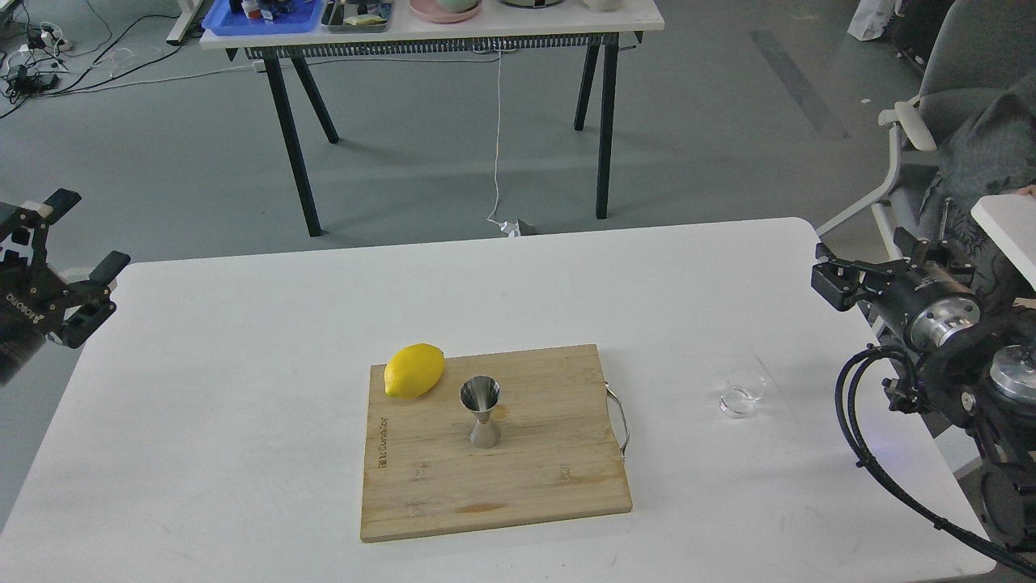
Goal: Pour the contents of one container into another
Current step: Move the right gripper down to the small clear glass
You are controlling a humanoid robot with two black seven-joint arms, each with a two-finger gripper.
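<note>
The small clear glass cup (742, 394) stands upright on the white table (243, 389), right of the board. The steel hourglass jigger (483, 413) stands upright near the middle of the wooden cutting board (518, 478). My right gripper (870, 263) hovers at the table's right edge, above and to the right of the glass cup, open and holding nothing. My left gripper (85, 235) hangs off the table's left edge, far from both containers, open and empty. I cannot tell whether the cup holds any liquid.
A yellow lemon (414, 370) lies on the board's back left corner, close to the jigger. The board has a metal handle (619, 421) on its right side. A chair (931, 138) with grey cloth stands beyond the right edge. A second table (429, 28) stands behind.
</note>
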